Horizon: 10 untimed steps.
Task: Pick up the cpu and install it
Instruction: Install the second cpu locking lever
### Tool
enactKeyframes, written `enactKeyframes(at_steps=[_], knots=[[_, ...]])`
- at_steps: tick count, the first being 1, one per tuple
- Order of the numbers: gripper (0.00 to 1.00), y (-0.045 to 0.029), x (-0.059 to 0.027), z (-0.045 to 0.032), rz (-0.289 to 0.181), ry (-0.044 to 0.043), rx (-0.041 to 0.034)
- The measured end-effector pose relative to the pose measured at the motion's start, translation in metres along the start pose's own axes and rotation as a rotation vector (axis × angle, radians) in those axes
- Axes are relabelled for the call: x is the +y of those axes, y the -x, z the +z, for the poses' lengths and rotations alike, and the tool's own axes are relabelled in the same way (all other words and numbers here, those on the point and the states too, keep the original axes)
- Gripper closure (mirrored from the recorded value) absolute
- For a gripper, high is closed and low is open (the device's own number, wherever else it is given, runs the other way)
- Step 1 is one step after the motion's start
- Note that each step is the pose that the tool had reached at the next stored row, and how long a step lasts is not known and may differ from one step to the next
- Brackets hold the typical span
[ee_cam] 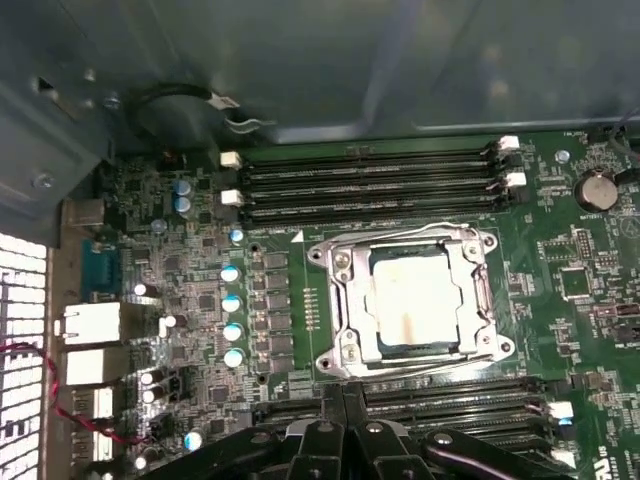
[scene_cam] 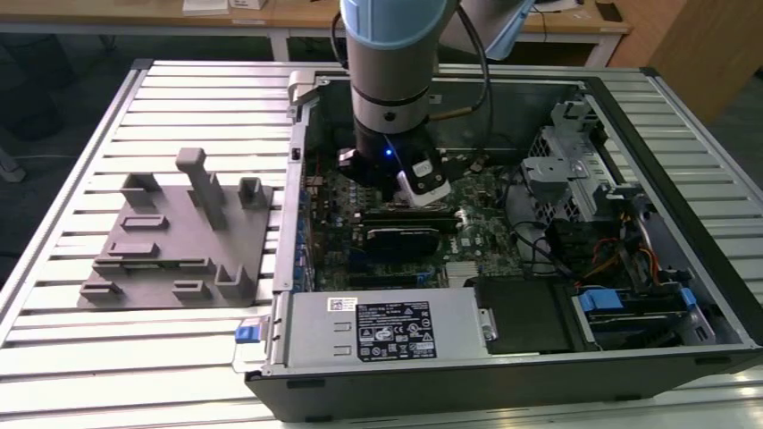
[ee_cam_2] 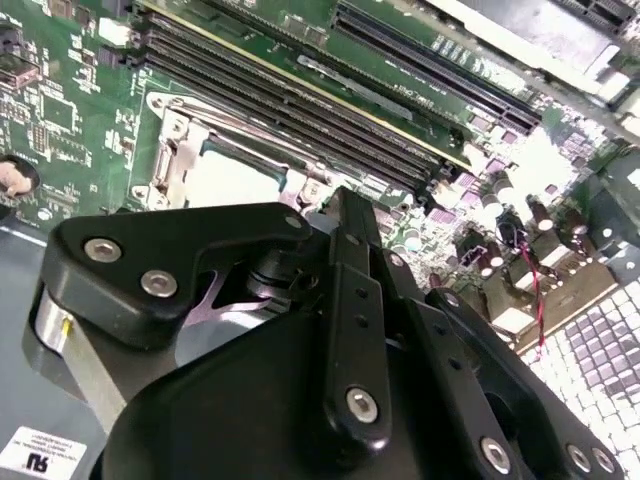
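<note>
Black hand (ee_cam: 345,440) sits nearest you, above the motherboard (ee_cam: 200,300); it's shut, holding nothing. Right of the capacitors (ee_cam: 231,315), cpu (ee_cam: 412,300) lies flat in its socket frame (ee_cam: 335,300), metal top up, square, edges parallel w/ RAM slots (ee_cam: 370,180).

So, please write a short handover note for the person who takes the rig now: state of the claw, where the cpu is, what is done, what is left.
Claw: it hangs inside the open computer case, just above the motherboard. Open or shut: shut, with nothing in it.
Cpu: in the first wrist view it lies flat inside the metal socket frame, between the memory slots. The claw is apart from it.
Done: the cpu appears to be placed in the socket.
Left: I cannot tell if the frame is locked down; check this.
Grey holder block: on the table, on the exterior view's left of the case.
</note>
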<state>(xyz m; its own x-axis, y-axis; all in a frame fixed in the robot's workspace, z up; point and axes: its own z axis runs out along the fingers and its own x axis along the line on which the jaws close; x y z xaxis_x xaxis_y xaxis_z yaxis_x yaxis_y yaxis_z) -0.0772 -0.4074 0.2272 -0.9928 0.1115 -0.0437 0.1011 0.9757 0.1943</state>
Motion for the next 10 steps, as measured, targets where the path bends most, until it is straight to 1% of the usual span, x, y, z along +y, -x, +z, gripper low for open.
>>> enactKeyframes(at_steps=[4,7,10], knots=[[0.89,0.0061,0.0041,0.0022,0.002,-0.0082,-0.0013],[0.89,0.0107,0.007,0.0041,0.002,-0.0204,-0.0028],[0.89,0.0144,0.0098,0.0057,0.002,-0.0378,-0.0047]])
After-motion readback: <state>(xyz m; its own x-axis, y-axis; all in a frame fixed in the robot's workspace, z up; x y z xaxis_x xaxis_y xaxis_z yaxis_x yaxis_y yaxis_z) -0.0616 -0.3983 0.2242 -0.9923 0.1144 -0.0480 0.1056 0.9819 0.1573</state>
